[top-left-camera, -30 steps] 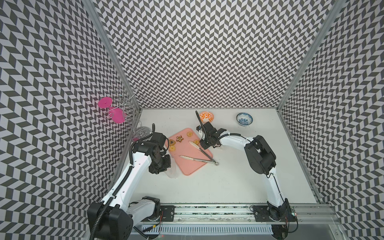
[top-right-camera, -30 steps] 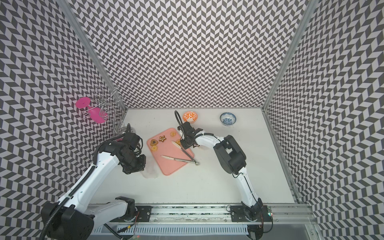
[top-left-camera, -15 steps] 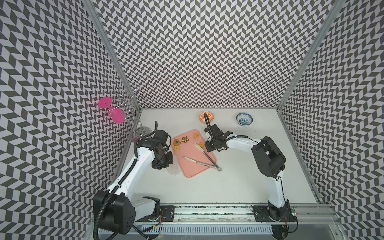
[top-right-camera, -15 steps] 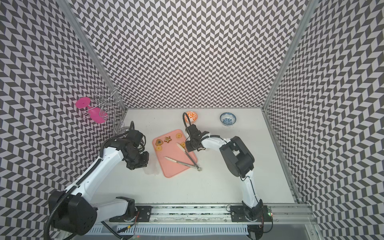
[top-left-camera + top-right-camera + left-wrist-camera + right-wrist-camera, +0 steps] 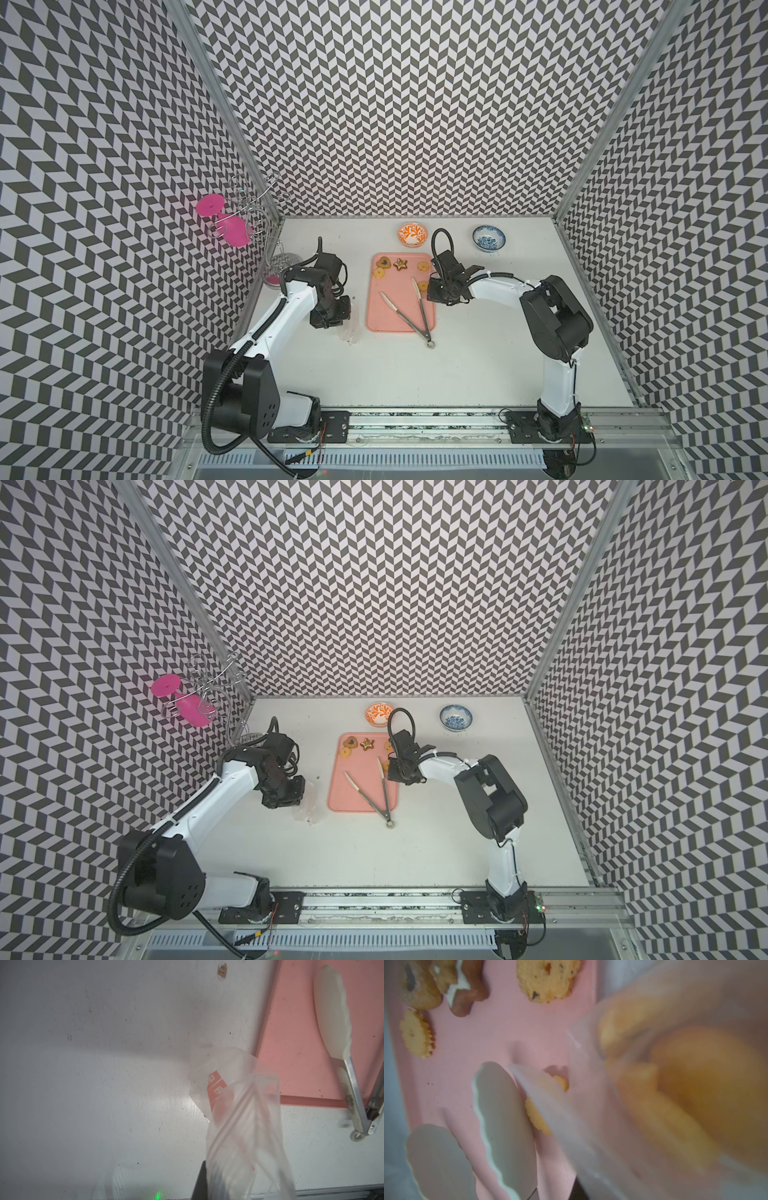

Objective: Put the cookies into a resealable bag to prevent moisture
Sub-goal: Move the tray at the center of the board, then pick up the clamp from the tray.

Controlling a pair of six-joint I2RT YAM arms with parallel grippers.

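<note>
Left claw (image 5: pixel 334 324) grasps bag (image 5: pixel 239 1126) beside tray (image 5: pixel 399 320) edge; right claw (image 5: pixel 434 293) clenched at opposite edge.

On the pink tray (image 5: pixel 343 796) lie a few cookies (image 5: pixel 367 743) and open tongs (image 5: pixel 365 794), a clear bag (image 5: pixel 306 810) just beside it.

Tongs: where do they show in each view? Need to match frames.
Top view: tongs lie open on the pink tray, hinge past its near edge.
Top view: same spot.
Left wrist: tongs, one pale tip plus hinge, beyond the bag.
Right wrist: tongs, both pale tips, beside a cookie.
Shared landmark: pink tray, under them everywhere.
</note>
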